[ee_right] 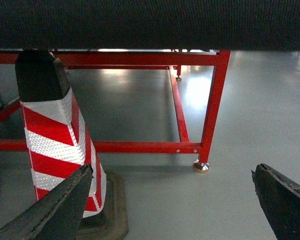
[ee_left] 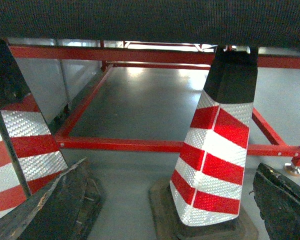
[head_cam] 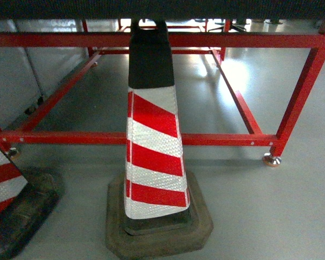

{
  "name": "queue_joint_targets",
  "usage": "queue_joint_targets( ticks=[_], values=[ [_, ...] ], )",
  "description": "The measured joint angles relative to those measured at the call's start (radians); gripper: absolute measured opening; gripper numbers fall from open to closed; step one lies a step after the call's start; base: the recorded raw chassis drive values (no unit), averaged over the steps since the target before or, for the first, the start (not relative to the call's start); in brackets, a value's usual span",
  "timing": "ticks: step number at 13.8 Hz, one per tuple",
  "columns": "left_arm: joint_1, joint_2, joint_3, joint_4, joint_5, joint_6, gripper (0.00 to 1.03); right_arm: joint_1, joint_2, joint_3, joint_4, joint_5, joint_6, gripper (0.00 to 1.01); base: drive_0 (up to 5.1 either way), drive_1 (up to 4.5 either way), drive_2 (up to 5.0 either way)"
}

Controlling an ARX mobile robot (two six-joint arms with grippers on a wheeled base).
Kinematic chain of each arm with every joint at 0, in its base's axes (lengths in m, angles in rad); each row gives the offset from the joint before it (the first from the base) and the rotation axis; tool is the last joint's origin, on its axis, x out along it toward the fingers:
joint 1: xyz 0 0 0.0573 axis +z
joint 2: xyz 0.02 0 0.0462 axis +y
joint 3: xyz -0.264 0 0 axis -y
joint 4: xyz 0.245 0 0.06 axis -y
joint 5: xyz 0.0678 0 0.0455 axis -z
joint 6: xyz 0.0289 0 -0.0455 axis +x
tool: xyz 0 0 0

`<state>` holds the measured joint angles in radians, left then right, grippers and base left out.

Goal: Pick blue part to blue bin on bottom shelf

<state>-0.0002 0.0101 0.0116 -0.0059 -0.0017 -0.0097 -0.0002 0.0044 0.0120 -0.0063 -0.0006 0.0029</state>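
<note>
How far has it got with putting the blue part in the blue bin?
Nothing looks done. No blue part, bin or shelf is in view, only two striped cones before a red frame. Both grippers, left gripper and right gripper, are open and empty. Finding, picking and placing remain.

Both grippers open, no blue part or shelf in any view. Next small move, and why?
Probably raise the view to search. The head view shows only two striped cones in front of a red frame on bare floor; no part, bin or shelf. The left gripper and right gripper hang open and empty, so reaching makes no sense yet.
</note>
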Motion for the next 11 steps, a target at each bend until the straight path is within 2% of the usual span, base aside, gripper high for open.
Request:
queue_joint_targets(
  ticks=[11],
  values=[
    [0.0,0.0,0.0,0.001,0.001,-0.001,0.98,0.0,0.0,0.0,0.001,0.0,0.0,0.98,0.0,0.0,0.0]
  ],
)
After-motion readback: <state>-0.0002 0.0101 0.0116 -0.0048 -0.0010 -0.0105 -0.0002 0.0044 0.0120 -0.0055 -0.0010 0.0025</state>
